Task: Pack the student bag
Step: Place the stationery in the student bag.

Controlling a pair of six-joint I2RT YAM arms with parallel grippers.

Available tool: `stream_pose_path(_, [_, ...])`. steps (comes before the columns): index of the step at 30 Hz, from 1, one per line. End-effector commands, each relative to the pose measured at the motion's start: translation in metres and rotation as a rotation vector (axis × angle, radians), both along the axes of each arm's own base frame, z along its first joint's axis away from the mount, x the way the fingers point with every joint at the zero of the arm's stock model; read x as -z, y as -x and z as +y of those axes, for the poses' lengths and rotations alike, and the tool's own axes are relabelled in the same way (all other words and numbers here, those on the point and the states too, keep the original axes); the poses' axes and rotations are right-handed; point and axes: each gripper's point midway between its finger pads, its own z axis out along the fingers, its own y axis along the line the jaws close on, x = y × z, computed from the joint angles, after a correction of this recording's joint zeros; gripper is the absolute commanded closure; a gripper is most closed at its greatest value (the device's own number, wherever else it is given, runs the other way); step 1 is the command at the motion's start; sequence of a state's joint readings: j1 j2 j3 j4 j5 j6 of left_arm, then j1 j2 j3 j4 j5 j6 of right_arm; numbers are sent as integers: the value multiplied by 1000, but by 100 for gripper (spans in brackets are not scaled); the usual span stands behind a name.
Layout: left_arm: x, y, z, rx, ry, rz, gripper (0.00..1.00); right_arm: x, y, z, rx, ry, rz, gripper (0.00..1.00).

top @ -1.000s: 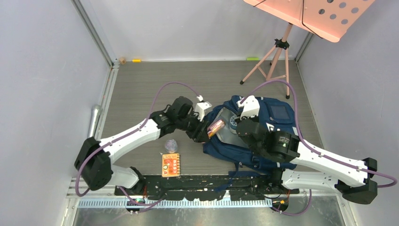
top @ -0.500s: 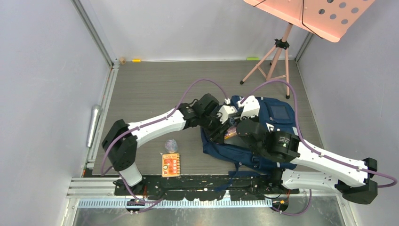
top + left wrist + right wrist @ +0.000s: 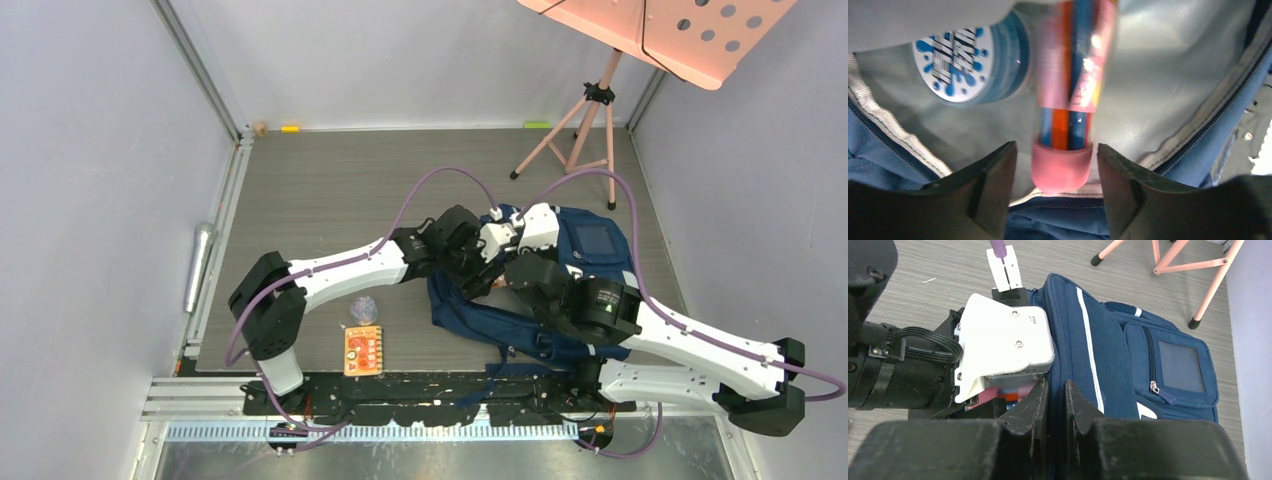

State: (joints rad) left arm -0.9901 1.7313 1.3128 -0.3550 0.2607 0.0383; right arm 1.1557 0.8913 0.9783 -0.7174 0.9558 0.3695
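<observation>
The navy student bag (image 3: pixel 590 240) lies on the floor with its main mouth open to the left. My right gripper (image 3: pixel 1057 395) is shut on the bag's blue edge fabric (image 3: pixel 1108 355) and holds the mouth up. My left gripper (image 3: pixel 1057 170) reaches into the mouth, over the grey lining (image 3: pixel 1168 75). Its jaws are open, with a gap on each side of a pink tube of coloured pens (image 3: pixel 1068 100) that lies inside. A round blue-and-white lidded container (image 3: pixel 955 65) sits in the bag beside the tube. In the top view both grippers (image 3: pixel 495 272) meet at the bag's mouth.
An orange card (image 3: pixel 363 350) and a small clear purple object (image 3: pixel 363 308) lie on the floor left of the bag. A pink music stand (image 3: pixel 590 110) stands at the back right. A silver cylinder (image 3: pixel 200 265) lies by the left wall.
My left arm has swung right and carried the pink pen tube from outside the bag into its mouth. The right gripper has kept hold of the bag's edge.
</observation>
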Motion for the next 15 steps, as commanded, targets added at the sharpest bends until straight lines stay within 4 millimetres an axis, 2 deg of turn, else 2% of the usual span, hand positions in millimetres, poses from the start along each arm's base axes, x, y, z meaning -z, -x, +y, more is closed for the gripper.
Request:
stream_pose_path(1, [-2, -9, -11, -29, 46, -118, 32, -50, -2, 28, -38, -263, -73, 99])
stream_pose_path(4, [-5, -8, 1, -57, 49, -142, 23, -51, -2, 27, -36, -267, -76, 99])
stream_pose_path(8, [-11, -4, 11, -85, 86, -153, 18, -50, -2, 28, -35, -264, -74, 99])
stream_pose_path(11, [-15, 0, 18, -106, 126, -163, 19, -50, -2, 28, -35, -266, -74, 99])
stream_pose_path(15, [-17, 8, 19, -130, 206, -134, 29, -50, -2, 27, -35, -266, -75, 99])
